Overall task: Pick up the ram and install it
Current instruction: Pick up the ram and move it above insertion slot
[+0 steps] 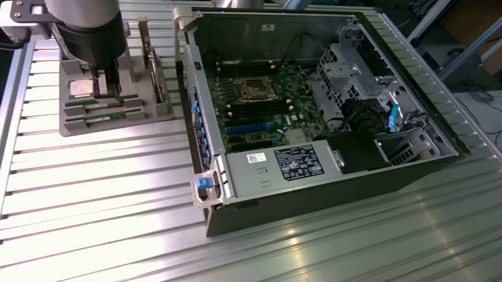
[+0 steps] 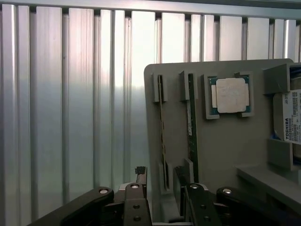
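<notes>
Two green ram sticks stand on edge in slots of a grey holder [image 2: 221,141]. One ram [image 2: 162,127] lies below my fingertips; the other ram [image 2: 192,122] lies just beside it. My gripper [image 2: 161,181] is open, its fingers above the sticks, and the pads do not touch them. In the exterior view the gripper [image 1: 108,93] hangs low over the holder [image 1: 117,120] at the exterior view's left, with the ram sticks [image 1: 96,107] below it. The open computer case [image 1: 314,106] stands to the exterior view's right, its motherboard [image 1: 263,103] exposed.
A square silver-topped processor [image 2: 231,94] sits in the holder past the sticks, and a labelled drive [image 2: 294,117] beside it. An expansion card [image 1: 153,61] stands upright at the holder's case side. The ribbed metal table [image 1: 102,194] spreads around.
</notes>
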`<state>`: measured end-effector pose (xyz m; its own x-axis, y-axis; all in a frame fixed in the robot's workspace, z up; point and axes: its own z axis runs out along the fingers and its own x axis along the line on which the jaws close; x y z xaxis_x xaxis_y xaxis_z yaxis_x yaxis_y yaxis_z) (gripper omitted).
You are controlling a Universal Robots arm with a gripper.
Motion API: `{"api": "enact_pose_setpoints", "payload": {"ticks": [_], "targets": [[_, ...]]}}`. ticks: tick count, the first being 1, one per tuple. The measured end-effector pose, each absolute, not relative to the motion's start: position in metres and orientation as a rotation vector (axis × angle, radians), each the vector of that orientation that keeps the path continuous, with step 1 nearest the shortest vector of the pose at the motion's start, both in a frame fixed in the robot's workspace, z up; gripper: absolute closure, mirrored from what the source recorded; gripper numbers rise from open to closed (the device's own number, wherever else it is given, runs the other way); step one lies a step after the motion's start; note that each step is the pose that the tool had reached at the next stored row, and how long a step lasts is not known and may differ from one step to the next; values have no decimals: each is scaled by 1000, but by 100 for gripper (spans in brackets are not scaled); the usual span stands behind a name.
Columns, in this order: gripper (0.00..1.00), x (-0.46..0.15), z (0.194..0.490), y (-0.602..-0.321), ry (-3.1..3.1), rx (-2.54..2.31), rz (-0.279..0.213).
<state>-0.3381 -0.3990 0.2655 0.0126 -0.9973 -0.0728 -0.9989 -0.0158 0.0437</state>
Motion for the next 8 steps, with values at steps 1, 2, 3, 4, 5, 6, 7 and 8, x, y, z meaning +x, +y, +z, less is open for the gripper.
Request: {"api": "enact_pose_setpoints", "payload": {"ticks": [1,2,3,4,5,6,7,8], "targets": [[64,-338,265,-399,2190,-2221,129],[64,-338,264,-399,2190,-2221,129],[64,-339,264,-399,2190,-2221,129],[64,-339,263,-399,2189,-2221,129],[64,-339,262,-399,2189,-2221,130],[64,-340,261,-399,2189,-2221,130],[64,-340,260,-399,2189,-2221,130],[64,-340,260,-399,2189,-2221,130]]}}
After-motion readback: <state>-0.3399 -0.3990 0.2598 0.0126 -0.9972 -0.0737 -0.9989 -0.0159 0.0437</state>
